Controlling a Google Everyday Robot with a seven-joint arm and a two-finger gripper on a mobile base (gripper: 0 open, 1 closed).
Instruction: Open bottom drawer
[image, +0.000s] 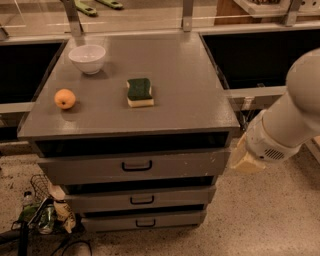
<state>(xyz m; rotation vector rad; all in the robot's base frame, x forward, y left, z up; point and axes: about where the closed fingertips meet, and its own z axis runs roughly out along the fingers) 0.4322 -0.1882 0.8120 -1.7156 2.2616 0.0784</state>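
The bottom drawer (145, 220) is the shallowest of three grey drawer fronts in the cabinet, low near the floor, with a small black loop handle (145, 223). It sits flush and closed. My white arm (290, 117) comes in from the right. The gripper (244, 159) is the cream-coloured end of that arm. It hangs beside the cabinet's right side at the height of the top drawer (135, 167), well above and to the right of the bottom drawer. It touches nothing that I can see.
On the grey cabinet top (190, 85) lie a white bowl (87, 57), an orange (65, 98) and a green-and-yellow sponge (139, 92). Bottles and cables (42, 212) clutter the floor at the cabinet's lower left. Dark recessed bins (255, 55) flank the cabinet.
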